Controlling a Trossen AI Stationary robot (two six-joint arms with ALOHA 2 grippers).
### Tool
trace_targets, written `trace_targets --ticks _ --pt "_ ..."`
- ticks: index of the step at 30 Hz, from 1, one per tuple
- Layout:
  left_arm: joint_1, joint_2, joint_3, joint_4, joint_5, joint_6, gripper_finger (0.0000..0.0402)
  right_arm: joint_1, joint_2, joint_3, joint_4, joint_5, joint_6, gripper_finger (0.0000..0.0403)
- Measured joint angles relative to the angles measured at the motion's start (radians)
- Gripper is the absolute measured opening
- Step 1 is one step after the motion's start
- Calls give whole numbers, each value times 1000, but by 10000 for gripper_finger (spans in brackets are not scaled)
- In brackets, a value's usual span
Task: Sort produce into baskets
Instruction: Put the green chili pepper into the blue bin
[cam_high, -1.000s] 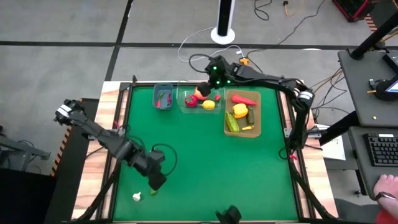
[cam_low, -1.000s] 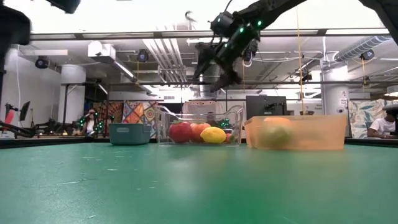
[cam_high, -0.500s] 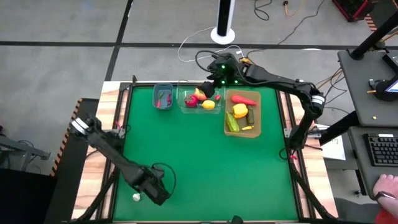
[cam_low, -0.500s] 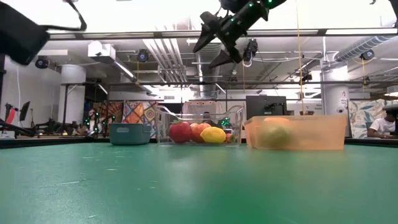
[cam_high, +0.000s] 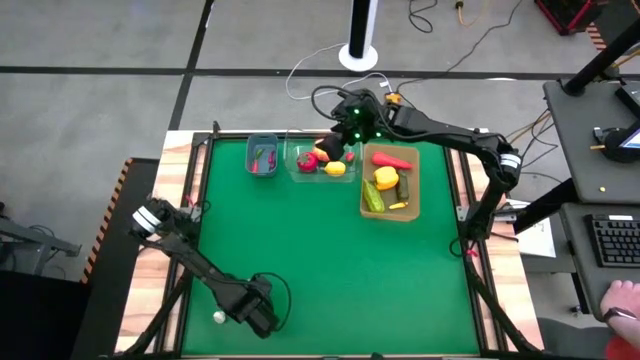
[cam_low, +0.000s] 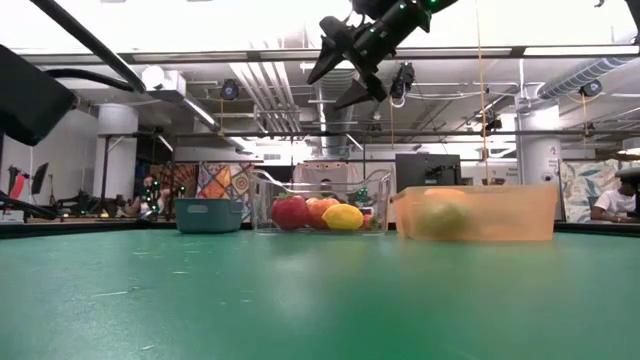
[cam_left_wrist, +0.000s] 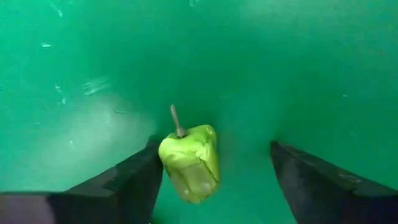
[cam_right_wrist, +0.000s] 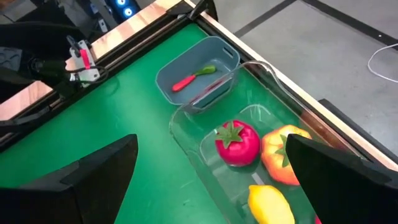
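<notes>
Left gripper (cam_left_wrist: 211, 180) down on the mat, fingers spread around small green pepper (cam_left_wrist: 189, 160).
Grip contact unclear; right gripper (cam_low: 345, 70) agape above clear tub (cam_high: 320, 158).

We take this for a robotics lab: behind the green table (cam_low: 300, 300) we see exposed ceiling ducts (cam_low: 290, 95), a monitor (cam_low: 425, 170) and a seated person (cam_low: 612, 200); beside it, floor cables (cam_high: 470, 40) and a keyboard desk (cam_high: 600, 150).
</notes>
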Motion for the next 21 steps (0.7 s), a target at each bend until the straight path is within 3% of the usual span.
trace_targets --ticks 6,12,21 --pt "-1 -4 2 -42 -4 26 159 17 -11 -1 -74 2 -15 400" --pt "10 -74 30 -59 -10 189 28 17 -72 -1 -116 8 -40 400" --pt "74 -366 45 -99 -303 342 40 18 -227 -1 -118 8 -115 400"
